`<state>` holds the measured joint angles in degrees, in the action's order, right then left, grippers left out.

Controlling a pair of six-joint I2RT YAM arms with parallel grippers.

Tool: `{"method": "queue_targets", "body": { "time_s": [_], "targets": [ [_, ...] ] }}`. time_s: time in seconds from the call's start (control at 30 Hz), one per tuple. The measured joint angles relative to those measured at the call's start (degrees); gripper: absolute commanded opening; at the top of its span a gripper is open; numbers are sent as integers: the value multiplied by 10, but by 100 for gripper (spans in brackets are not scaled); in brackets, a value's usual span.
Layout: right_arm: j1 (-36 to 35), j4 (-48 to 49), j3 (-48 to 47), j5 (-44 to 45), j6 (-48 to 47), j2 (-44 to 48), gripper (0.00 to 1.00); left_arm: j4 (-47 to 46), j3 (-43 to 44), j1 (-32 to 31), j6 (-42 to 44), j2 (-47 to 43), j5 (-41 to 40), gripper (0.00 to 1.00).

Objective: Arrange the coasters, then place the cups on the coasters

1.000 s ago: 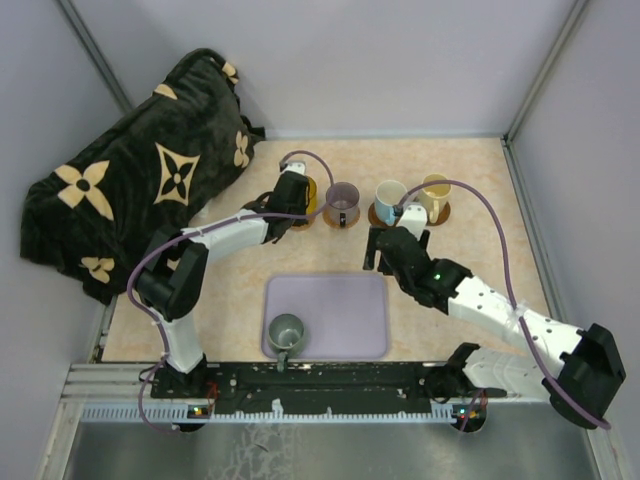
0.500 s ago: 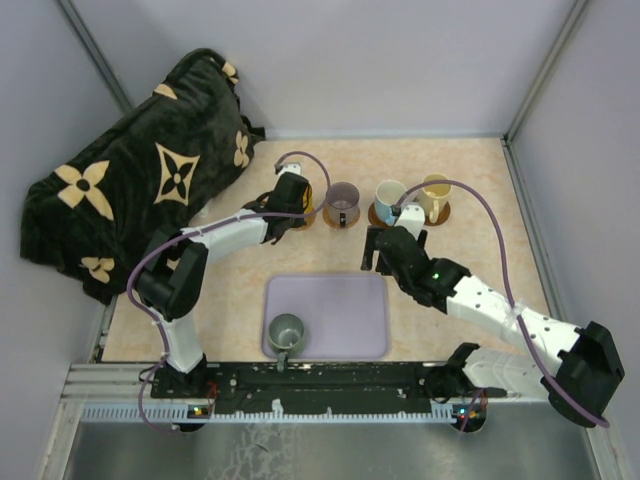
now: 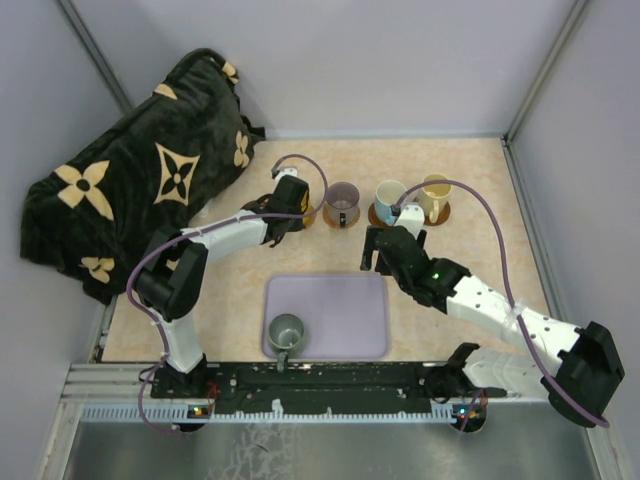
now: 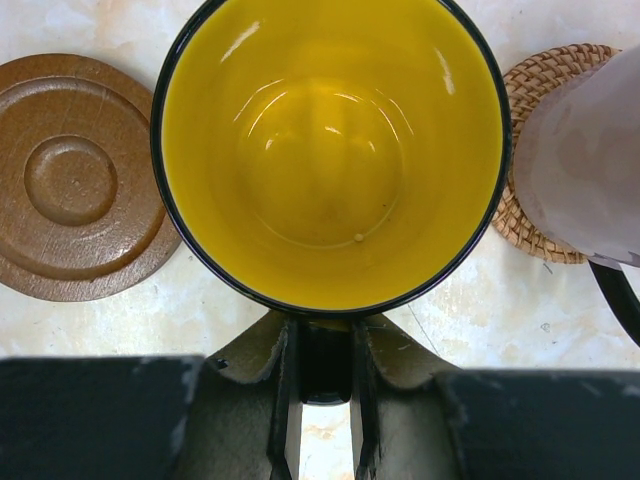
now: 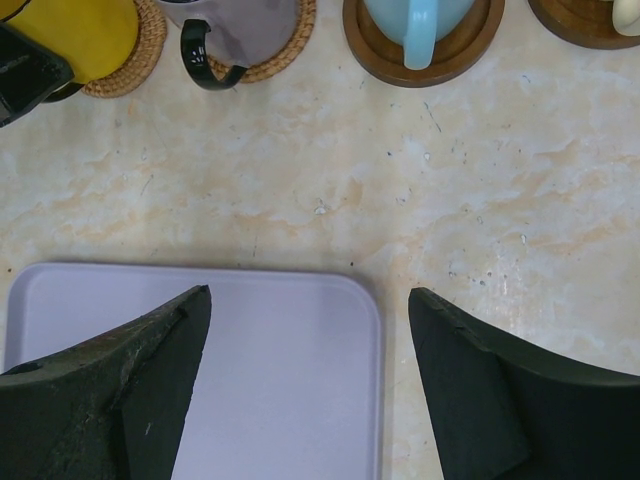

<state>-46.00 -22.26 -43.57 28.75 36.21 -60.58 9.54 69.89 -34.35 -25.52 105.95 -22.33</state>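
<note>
The left pincer (image 4: pixel 322 350) pinches the yellow cup (image 4: pixel 330 150) by its handle, which points straight back at it; the cup stands over a woven coaster (image 5: pixel 148 50) beside the mauve cup (image 5: pixel 240 25). The right pincer (image 5: pixel 310 300) hangs spread over the tray (image 5: pixel 200 350), whose near-left corner holds the grey-green cup (image 3: pixel 286 330); the bare brown coaster (image 4: pixel 70 180) lies left of yellow.

The glossy yellow ceramic mug (image 4: pixel 330 150) has a black rim. The round brown wooden coaster (image 4: pixel 75 180) shows concentric rings. The rectangular tray (image 5: pixel 290 370) is plain lavender, the worktop (image 5: pixel 480 200) marbled beige.
</note>
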Motion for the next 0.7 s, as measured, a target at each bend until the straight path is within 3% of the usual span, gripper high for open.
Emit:
{"method": "queue_targets", "body": {
  "time_s": [0.7],
  "targets": [
    [0, 4, 0, -4, 0, -4, 80, -1, -1, 0, 3, 0, 16, 0]
  ]
}}
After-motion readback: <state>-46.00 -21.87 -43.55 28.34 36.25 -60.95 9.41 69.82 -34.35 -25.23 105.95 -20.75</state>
